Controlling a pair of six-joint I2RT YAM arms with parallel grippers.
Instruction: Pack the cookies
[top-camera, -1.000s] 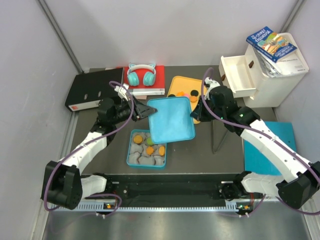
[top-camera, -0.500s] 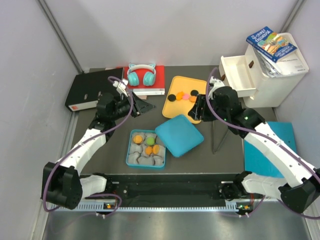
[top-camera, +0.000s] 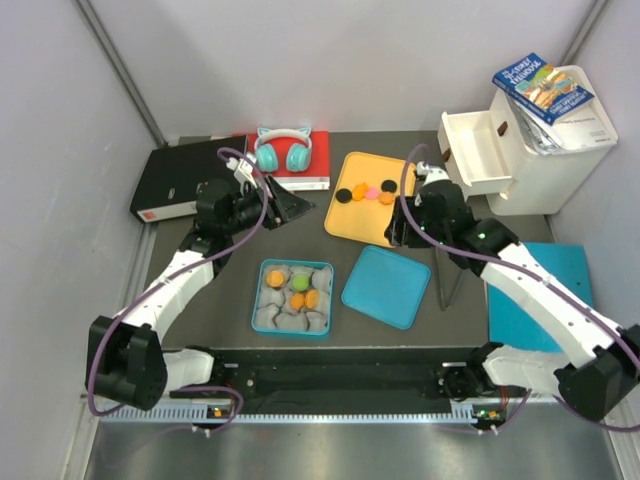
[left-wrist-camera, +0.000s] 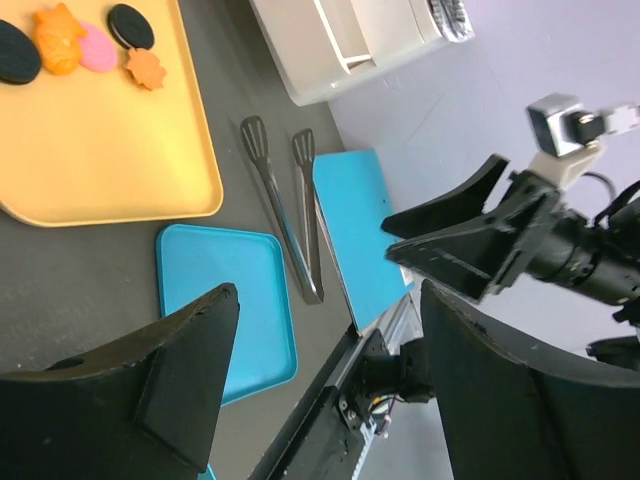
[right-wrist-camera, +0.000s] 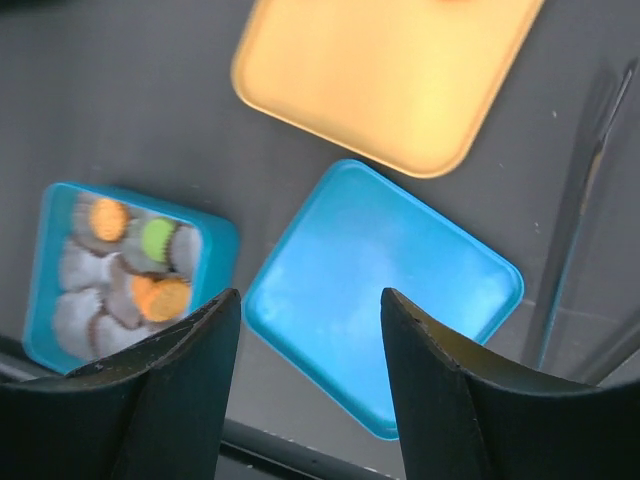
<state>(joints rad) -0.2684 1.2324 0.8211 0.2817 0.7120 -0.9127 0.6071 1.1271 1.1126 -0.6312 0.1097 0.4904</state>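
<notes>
- Tabletop, dark and matte, sits between pale walls; a white drawer unit fills the far right corner.
- We see the cookies on a yellow tray, more in a teal box of paper cups.
- A teal lid lies flat beside the box, tongs next to it.
- Left gripper has its fingers spread wide and right gripper is part open, both holding nothing.

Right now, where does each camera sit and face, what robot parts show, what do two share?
Top external: above, behind, down at table; left arm, right arm.
Left wrist: on left arm, facing yellow tray, blue lid, tongs; own jaws, right arm.
Right wrist: on right arm, down at blue lid, cookie box; own jaws.
Shared: blue lid.
</notes>
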